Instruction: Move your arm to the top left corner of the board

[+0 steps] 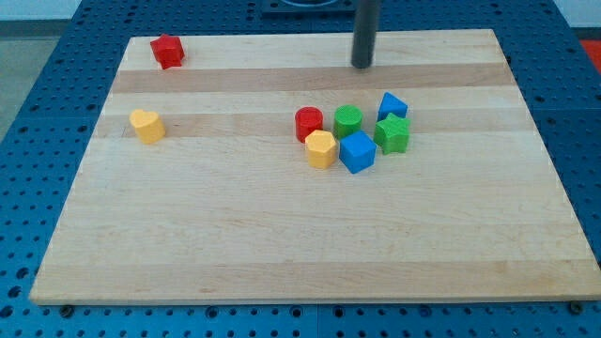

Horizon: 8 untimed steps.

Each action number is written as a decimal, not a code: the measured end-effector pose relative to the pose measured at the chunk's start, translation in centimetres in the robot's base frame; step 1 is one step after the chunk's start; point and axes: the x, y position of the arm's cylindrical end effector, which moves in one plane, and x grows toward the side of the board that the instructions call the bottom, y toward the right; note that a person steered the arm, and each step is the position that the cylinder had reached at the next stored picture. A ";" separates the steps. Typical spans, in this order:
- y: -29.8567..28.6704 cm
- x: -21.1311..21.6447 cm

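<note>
The pale wooden worktop [282,235] lies on a blue perforated base [56,66]. Near its top left corner sits a red block [167,51], with a yellow heart-shaped block [146,125] below it. Right of centre cluster a red cylinder [309,123], yellow hexagonal block [320,148], green cylinder [348,120], blue cube [357,151], blue triangular block [392,105] and green block [392,134]. My tip [362,65], a bare rod holding nothing, stands above the cluster, well apart from the top left corner.

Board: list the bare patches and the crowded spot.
Free: the whole strip below the yellow heart block and the cluster; the stretch between red block and my tip. Crowded: the cluster around the blue cube, below my tip.
</note>
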 end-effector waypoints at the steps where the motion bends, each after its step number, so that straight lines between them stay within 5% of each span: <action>1: -4.1 -0.2; 6: -32.9 4.6; 8: -36.4 1.3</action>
